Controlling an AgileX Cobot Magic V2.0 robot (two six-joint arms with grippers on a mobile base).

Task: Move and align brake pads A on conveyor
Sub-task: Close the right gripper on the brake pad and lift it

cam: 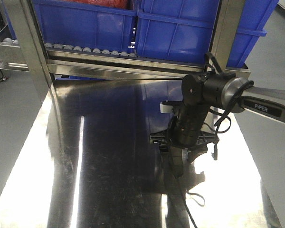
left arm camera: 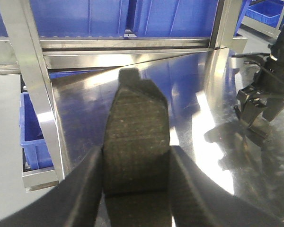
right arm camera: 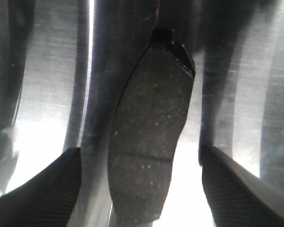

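Flat dark-grey arc-shaped brake pad (right arm camera: 149,137) lies on shiny steel surface (cam: 109,142), directly under right end effector (left arm camera: 255,118).
Looks stiff, dense, gritty-faced, not fragile; pinch across long edges nr mid groove. Right jaws wide apart astride it, no contact. Left end effector (left arm camera: 137,151) clamps 2nd pad (left arm camera: 136,127) by its sides; conveyor not in view.

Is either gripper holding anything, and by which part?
The left gripper pinches a brake pad by its near end, across its width. The right gripper is open around a second brake pad, not gripping it.
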